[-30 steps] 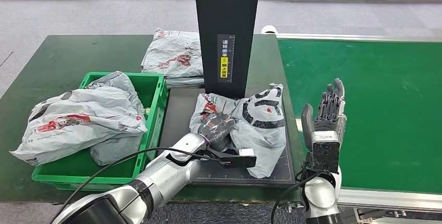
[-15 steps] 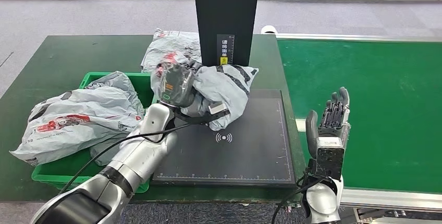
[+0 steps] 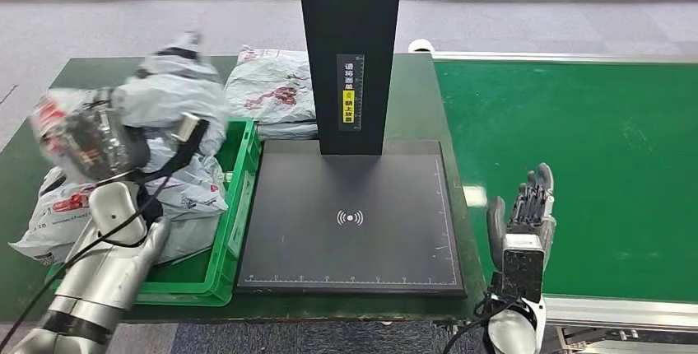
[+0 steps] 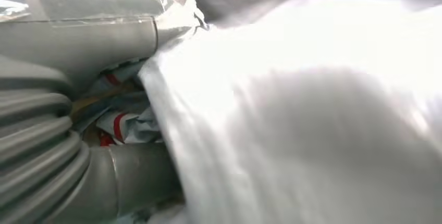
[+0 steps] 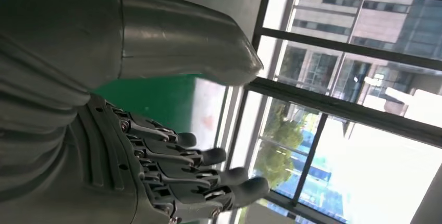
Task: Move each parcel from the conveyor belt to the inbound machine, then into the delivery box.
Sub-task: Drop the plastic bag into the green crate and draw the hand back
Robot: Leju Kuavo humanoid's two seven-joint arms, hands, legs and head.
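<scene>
Gripping grey parcel, left hand above green delivery box.

Parcels: three — one held over the crate, one in the crate, one behind it
Green crates: one
Scanner pads: one
Hands: two, left hand, right hand

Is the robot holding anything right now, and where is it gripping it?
The left hand holds a grey parcel above the green box; grip spot hidden. Right hand holds nothing.

Even daylight fills the head view. The parcel smears with motion blur there, and glares white, unfocused, at the left wrist.
</scene>
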